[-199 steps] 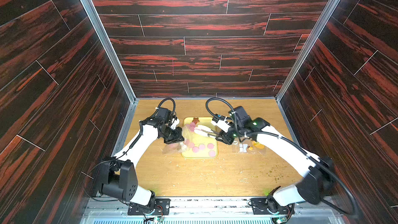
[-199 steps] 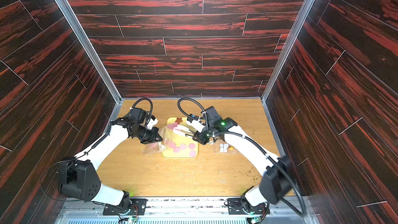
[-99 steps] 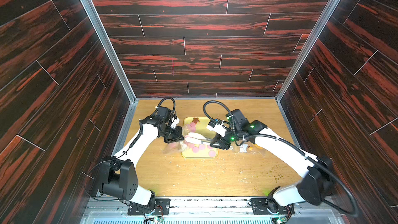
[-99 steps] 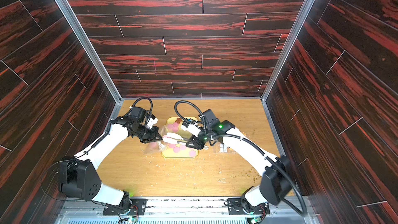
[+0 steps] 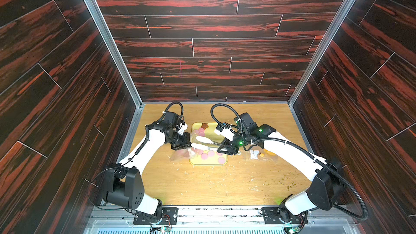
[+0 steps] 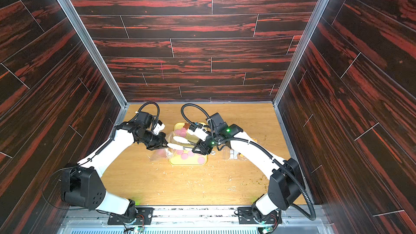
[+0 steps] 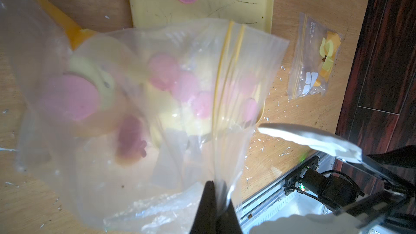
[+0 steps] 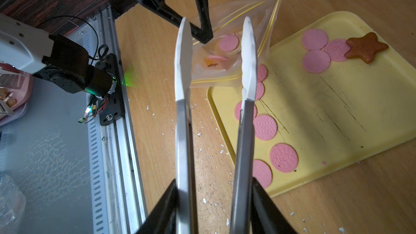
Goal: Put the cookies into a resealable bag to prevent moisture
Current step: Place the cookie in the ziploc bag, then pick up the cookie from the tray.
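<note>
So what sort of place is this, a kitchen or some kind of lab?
Most likely a robot test booth, not a kitchen: a left arm and right arm bolted to a metal rail, wood-print panels walling in a small table, and a yellow tray of pink cookies beside a clear bag.

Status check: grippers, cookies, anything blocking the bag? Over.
Left gripper shut on bag rim, mouth held open. Right gripper holds tongs, tips apart and empty at the mouth. Some cookies bagged; most on tray. Nothing blocking.

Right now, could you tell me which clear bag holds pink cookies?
The bag pinched in the left gripper; the other bag lies flat, untouched.
</note>
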### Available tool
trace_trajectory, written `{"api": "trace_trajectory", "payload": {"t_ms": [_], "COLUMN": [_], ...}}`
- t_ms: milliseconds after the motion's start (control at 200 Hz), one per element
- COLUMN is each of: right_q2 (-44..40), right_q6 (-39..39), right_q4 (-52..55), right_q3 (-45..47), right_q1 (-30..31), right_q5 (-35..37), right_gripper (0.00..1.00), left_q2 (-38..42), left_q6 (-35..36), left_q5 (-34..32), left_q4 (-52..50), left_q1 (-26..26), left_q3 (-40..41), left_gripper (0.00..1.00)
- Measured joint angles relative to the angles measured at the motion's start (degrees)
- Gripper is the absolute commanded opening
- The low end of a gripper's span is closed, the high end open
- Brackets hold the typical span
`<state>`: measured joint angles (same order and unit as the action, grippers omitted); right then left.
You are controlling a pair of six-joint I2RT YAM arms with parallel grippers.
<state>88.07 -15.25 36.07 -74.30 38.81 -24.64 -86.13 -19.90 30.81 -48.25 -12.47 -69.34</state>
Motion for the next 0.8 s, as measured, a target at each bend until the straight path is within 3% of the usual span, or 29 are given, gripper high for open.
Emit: {"api": "trace_trajectory", "payload": {"t_ms": [246, 366, 802], "right_q2": [-5.03, -4.59, 11.1], "right_q6": [0.04, -0.68, -4.13], "right_q4": [0.7, 1.11, -2.23], "right_q3": [3.76, 5.31, 1.14], "right_q1": [-4.61, -3.41, 2.4], "right_q5": [8.44, 12.87, 16.13], "right_gripper": [0.49, 0.49, 0.49], "left_q2": [0.44, 0.68, 0.68], "left_q6": [0.0, 0.13, 0.66], "left_q5": [-0.2, -1.4, -3.28], "left_q4": [-0.07, -0.48, -1.44], "left_q1": [0.0, 0.0, 0.04], "left_q3": [-0.57, -1.25, -2.14], "left_gripper": [0.0, 0.0, 0.0]}}
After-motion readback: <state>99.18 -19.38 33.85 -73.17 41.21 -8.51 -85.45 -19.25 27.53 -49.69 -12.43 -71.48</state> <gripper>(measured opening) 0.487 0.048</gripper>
